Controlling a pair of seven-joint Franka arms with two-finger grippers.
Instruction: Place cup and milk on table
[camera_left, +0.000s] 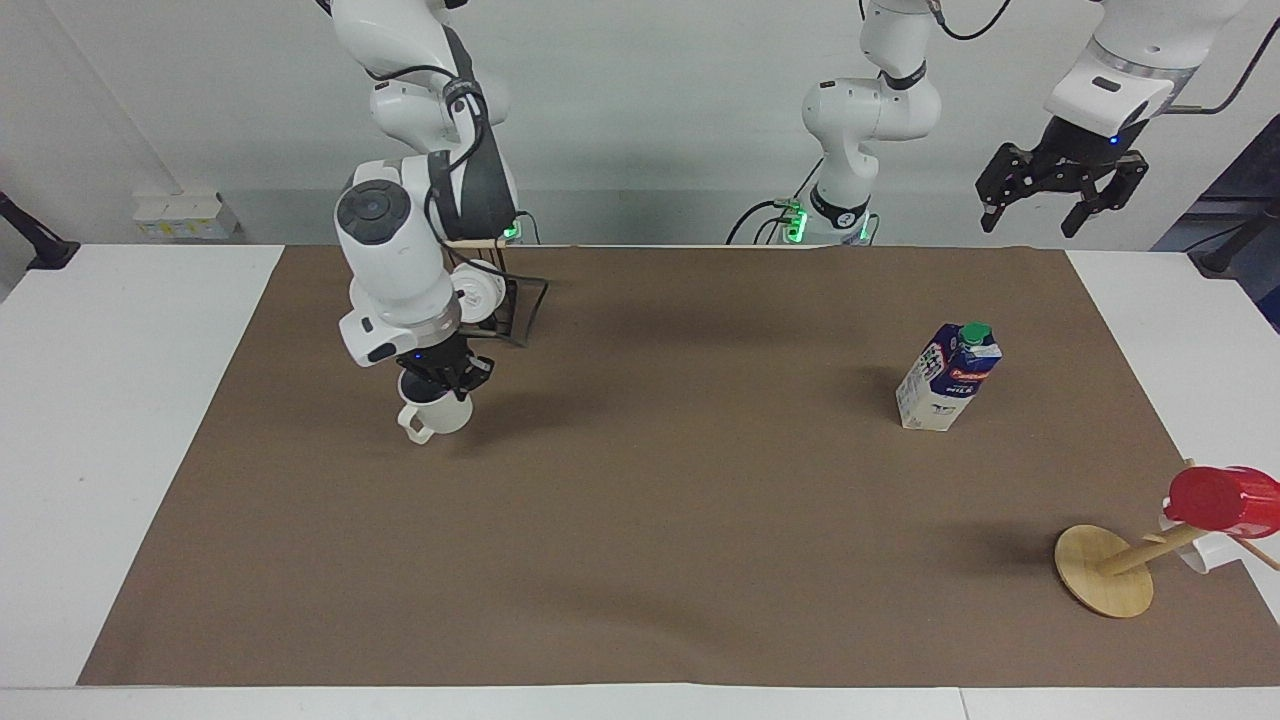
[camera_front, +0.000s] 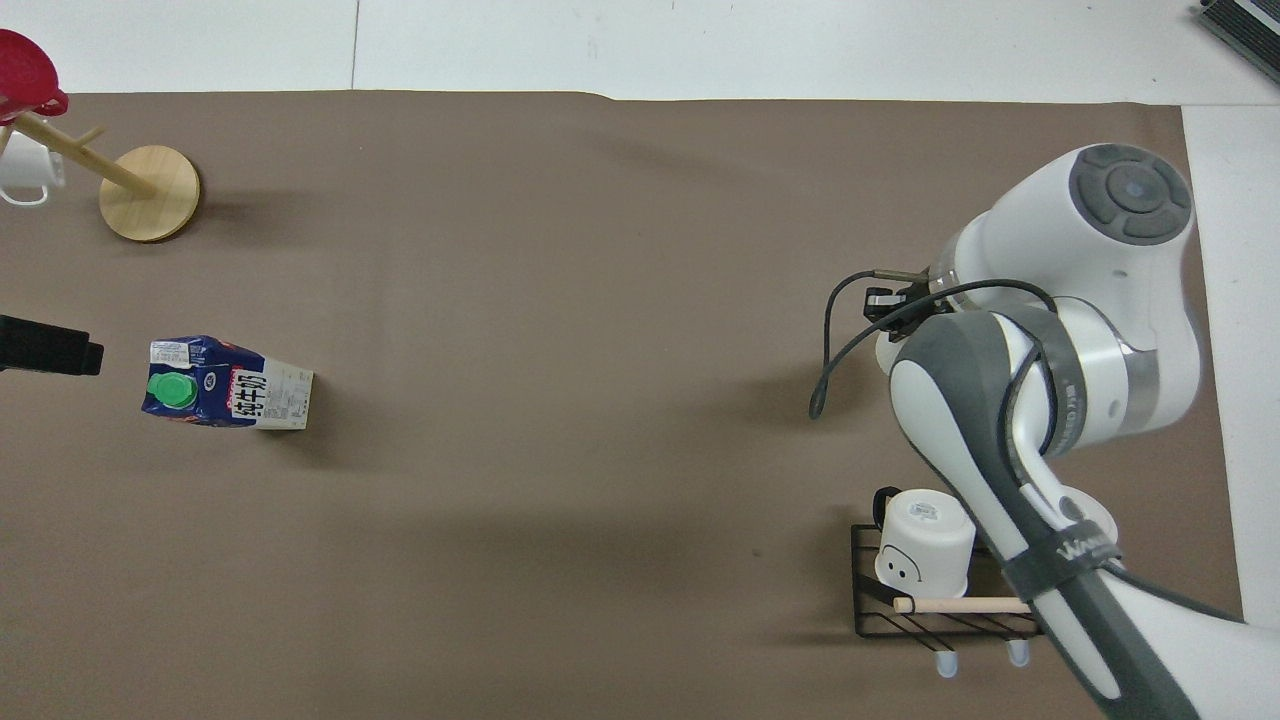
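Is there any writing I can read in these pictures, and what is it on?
"纯牛奶", large dark characters on the white side panel of the milk carton.
Red label on the carton: a brand word, too small to read.
Fine print on the carton: too small to read.
Lettering on the right arm's dark band: only partly legible.
Upturned white mug in the rack: a smiley face, no words.

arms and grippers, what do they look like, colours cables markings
Both arms are glossy white with dark grey joint panels and round grey end caps. The right gripper and left gripper are black, each under a white wrist with a small blue light. Black cables trail along both; green lights glow at the bases.
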